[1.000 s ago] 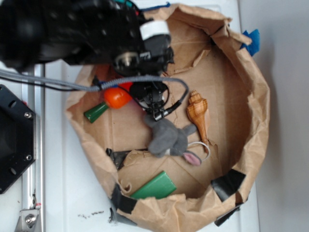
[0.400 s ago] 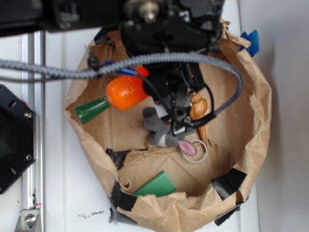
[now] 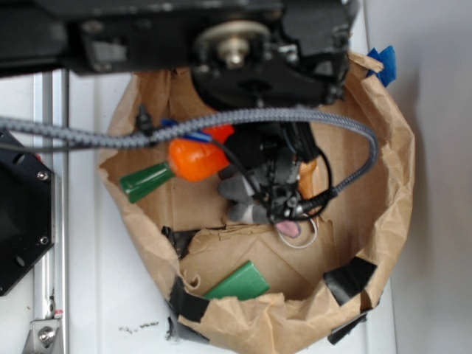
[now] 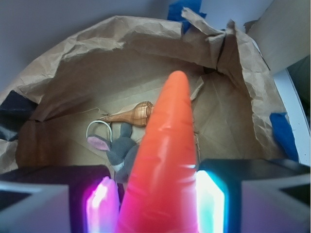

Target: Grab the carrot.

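Here we have the glossy orange plastic toy carrot (image 4: 165,160) clamped between the two lit pads of the pincer (image 4: 160,204), its jaws closed on the thick body while the tapered tip points out over the crumpled brown paper basin (image 3: 383,162). From the exterior view the carrot (image 3: 193,160) hangs with its dark green stem end jutting out toward the basin's left wall. We judge the main risk to be slip: the smooth cone narrows along its length, so the pads could squeeze it out. The overhanging stem could also catch the paper wall. Below lie the grey plush mouse (image 4: 121,148) and the tan spiral seashell (image 4: 131,115), onto which a dropped carrot would fall.
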Robot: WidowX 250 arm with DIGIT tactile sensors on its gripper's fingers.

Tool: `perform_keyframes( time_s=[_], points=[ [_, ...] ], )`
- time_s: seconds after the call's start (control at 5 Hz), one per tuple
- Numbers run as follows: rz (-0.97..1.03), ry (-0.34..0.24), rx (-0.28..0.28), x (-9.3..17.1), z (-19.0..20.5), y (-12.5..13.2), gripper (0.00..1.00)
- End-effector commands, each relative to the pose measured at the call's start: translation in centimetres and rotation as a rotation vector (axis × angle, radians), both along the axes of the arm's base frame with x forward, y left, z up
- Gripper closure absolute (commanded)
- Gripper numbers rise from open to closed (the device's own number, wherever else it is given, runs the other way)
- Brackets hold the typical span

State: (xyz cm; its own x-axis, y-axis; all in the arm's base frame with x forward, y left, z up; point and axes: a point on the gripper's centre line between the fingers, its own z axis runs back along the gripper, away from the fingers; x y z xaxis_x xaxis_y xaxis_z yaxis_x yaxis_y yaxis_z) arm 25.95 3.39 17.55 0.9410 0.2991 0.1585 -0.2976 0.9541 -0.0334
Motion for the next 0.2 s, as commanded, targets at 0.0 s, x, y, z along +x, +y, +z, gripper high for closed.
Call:
perform_keyframes(
  time_s=[0.0],
  points=[
    [0.000,-0.048,0.012,0.03,0.52,0.39,1.00]
  ],
)
